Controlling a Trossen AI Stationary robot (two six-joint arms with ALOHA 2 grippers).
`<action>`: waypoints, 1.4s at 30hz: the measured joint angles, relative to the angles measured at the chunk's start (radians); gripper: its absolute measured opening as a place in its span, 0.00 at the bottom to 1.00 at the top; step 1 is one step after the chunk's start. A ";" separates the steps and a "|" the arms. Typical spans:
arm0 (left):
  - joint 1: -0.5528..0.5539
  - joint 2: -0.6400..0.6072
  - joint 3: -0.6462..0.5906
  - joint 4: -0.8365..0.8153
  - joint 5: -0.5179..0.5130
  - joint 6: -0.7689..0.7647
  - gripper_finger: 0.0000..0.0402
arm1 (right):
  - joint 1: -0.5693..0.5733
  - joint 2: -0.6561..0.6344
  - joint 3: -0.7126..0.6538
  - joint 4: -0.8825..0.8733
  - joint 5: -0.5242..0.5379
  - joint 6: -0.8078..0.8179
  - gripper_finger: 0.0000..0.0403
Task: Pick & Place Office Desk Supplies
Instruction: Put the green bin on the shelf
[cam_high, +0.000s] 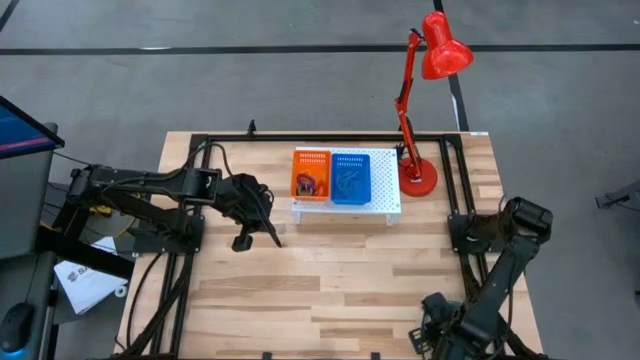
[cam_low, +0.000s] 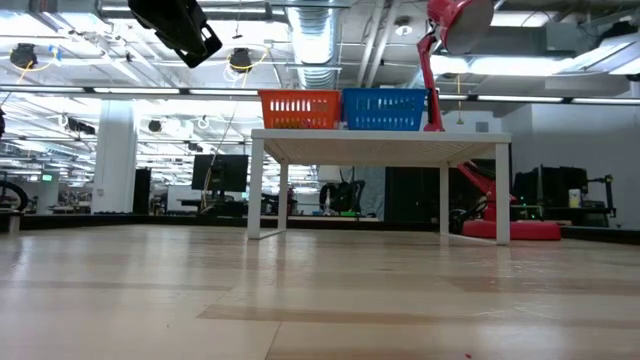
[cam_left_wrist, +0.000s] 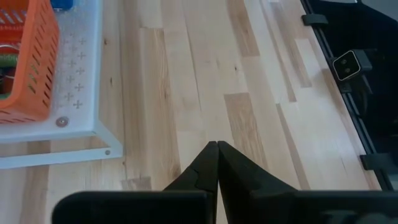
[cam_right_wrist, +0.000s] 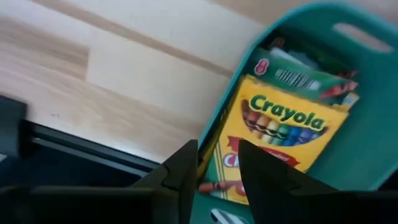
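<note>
A yellow-green Crayola crayon box (cam_right_wrist: 286, 124) lies flat in a teal bin (cam_right_wrist: 367, 81), with a second box (cam_right_wrist: 305, 73) partly under its far end. My right gripper (cam_right_wrist: 217, 163) points down over the bin's rim, open, with nothing between its fingers. In the high view it (cam_high: 432, 335) is at the table's near right edge and the arm hides the bin. My left gripper (cam_high: 270, 238) is shut on nothing above bare wood (cam_left_wrist: 216, 146), just in front of the stand's left corner. The orange basket (cam_high: 311, 174) holds small coloured loops.
A white perforated stand (cam_high: 350, 206) at the far middle carries the orange basket and a blue basket (cam_high: 351, 178). A tall red desk lamp (cam_high: 418, 176) stands right of it. Black frame rails (cam_high: 455, 180) run along the table's sides. Bare wood lies between the arms.
</note>
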 joint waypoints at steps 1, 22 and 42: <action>0.000 0.000 0.000 0.000 0.000 0.000 0.00 | 0.001 0.012 0.000 0.008 -0.002 -0.001 0.28; 0.001 0.000 0.000 0.002 0.001 0.000 0.00 | -0.016 0.065 0.000 0.075 0.006 0.013 0.28; 0.001 0.000 0.000 0.003 0.001 0.000 0.00 | -0.037 0.089 0.001 0.089 -0.035 -0.013 0.28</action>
